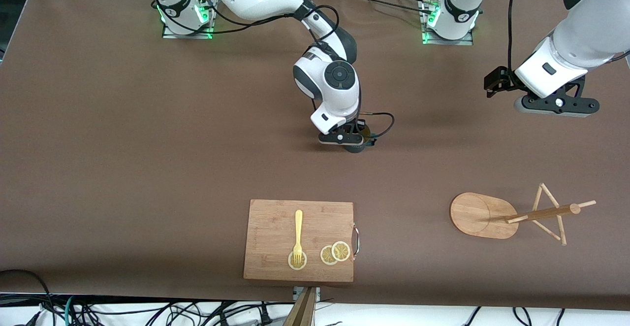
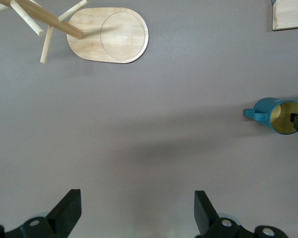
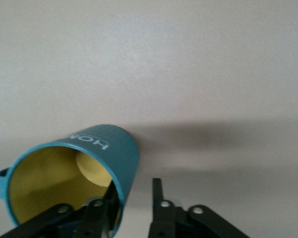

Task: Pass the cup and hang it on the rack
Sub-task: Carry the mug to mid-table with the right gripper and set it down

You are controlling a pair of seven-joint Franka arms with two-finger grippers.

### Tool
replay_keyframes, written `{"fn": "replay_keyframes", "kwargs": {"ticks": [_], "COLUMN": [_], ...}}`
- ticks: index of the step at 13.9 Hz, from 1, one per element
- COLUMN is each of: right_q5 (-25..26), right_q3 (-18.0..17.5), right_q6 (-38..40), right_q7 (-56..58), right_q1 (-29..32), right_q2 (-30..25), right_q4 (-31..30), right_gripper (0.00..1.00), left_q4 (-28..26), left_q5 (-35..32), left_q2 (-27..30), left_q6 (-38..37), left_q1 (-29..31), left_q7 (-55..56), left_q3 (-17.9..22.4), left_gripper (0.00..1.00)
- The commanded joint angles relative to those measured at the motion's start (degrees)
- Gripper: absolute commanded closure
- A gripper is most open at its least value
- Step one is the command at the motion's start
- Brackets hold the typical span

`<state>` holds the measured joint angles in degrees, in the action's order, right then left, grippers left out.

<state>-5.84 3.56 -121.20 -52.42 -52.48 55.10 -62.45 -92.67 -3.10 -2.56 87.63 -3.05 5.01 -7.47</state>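
The dark teal cup (image 1: 362,145), yellow inside, stands upright on the brown table near its middle, mostly hidden under my right gripper (image 1: 352,144). In the right wrist view one finger is inside the cup (image 3: 79,168) by its wall and the other finger (image 3: 157,191) is outside, a gap off the wall; the right gripper (image 3: 134,186) is open. The cup (image 2: 278,116) shows its loop handle in the left wrist view. My left gripper (image 1: 556,108) hangs open and empty (image 2: 138,203) over bare table at the left arm's end. The wooden rack (image 1: 482,215) (image 2: 109,34) stands nearer the front camera.
A rectangular cutting board (image 1: 275,217) with a metal handle lies near the table's front edge, carrying a yellow fork (image 1: 298,235) and lemon slices (image 1: 335,253). Cables run along the floor below the front edge.
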Motion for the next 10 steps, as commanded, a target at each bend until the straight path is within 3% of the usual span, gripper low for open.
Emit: {"fn": "replay_keyframes", "kwargs": {"ticks": [1,5,6,8,10], "right_q5": [0.3,-0.1,-0.1,-0.3,-1.2], "right_q3": [0.0,-0.4,-0.5,-0.6,-0.2], "right_q6": [4.7,12.0,14.2,18.7,25.4], "right_q7": [-0.5,-0.1,0.3,6.8,17.6], "right_q1": [0.4,2.4,3.7,8.3,14.5], "right_q2": [-2.5,-9.0,-11.2,-15.8,-20.3], "right_q4": [1.5,1.5,1.5,1.2,0.8], "right_gripper": [0.41,0.34,0.28,0.01,0.01], "left_q4": [1.5,1.4,1.4,1.3,1.0], "left_q5": [1.0,1.1,1.4,3.1,5.3], "left_q2": [-0.5,-0.5,-0.5,-0.8,-1.7], "left_q6": [-1.3,-3.1,-4.2,-4.8,-4.7], "left_q1": [-0.1,-0.2,-0.2,0.1,0.6], "left_q7": [-1.8,-8.7,-11.6,-19.3,-25.7], "left_q3": [0.1,0.1,0.1,0.1,0.1], "left_gripper": [0.0,0.0,0.0,0.0,0.0]}}
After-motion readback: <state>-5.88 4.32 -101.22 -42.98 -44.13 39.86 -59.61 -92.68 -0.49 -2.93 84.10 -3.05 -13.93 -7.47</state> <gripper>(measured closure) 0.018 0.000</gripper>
